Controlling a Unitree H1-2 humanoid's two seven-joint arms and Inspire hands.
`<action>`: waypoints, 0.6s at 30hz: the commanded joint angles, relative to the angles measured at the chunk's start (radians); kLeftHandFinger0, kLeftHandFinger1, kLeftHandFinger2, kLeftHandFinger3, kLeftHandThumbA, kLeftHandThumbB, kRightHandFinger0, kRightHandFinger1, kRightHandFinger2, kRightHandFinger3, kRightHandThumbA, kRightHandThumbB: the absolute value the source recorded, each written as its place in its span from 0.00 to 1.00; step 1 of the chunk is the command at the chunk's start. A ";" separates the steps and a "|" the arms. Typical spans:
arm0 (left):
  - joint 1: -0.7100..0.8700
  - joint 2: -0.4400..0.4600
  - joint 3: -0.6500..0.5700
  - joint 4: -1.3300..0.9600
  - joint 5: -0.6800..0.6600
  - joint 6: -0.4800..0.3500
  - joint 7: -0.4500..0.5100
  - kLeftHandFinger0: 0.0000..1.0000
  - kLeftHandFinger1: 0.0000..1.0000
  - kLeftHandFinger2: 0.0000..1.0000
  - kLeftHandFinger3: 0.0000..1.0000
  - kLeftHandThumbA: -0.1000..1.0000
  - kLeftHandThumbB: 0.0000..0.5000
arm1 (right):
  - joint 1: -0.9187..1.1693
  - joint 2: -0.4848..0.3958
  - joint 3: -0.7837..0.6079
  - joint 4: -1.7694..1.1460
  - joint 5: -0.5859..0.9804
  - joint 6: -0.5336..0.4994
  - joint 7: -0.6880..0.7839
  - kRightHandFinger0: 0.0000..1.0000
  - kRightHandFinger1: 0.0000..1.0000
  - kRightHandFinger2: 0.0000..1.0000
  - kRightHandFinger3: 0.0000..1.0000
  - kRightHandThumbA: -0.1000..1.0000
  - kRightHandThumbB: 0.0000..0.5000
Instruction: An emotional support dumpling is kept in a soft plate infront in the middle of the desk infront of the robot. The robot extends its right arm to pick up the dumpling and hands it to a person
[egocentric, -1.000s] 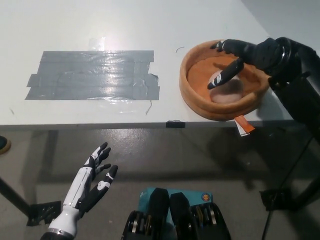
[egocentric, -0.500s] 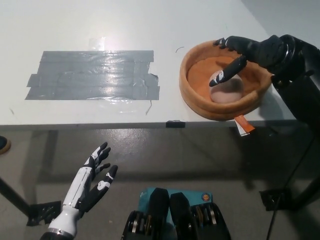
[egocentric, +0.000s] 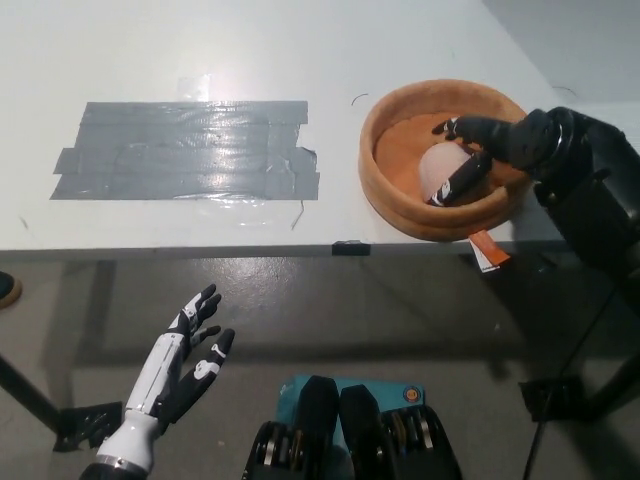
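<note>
- Now the right hand (egocentric: 500, 145) reaches into the plate (egocentric: 400, 200) on the desk (egocentric: 150, 60), its fingers (egocentric: 455, 183) spread around the dumpling (egocentric: 438, 163) but not yet closed on it.
- Dumpling sits between the fingers, on the plate's floor.
- Best to close gently from both sides, then lift straight up, clear of the rim.
- Left hand (egocentric: 185, 355) rests in front of the desk's near edge, fingers apart and holding nothing.
</note>
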 joint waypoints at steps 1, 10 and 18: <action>-0.018 0.020 0.003 -0.029 -0.001 -0.025 -0.016 0.92 1.00 1.00 0.97 0.74 0.54 | -0.028 0.007 0.002 0.025 -0.026 -0.037 -0.046 1.00 1.00 1.00 1.00 1.00 0.74; -0.026 0.022 0.002 -0.025 0.003 -0.035 -0.015 0.89 0.98 0.98 0.96 0.75 0.54 | -0.025 0.027 0.005 0.099 -0.026 -0.067 -0.061 1.00 1.00 1.00 1.00 1.00 0.70; -0.037 0.020 0.003 -0.014 -0.005 -0.048 -0.016 0.89 0.97 0.97 0.96 0.74 0.52 | 0.019 0.036 -0.042 0.112 -0.044 -0.186 -0.293 0.02 0.29 0.53 0.61 0.00 0.42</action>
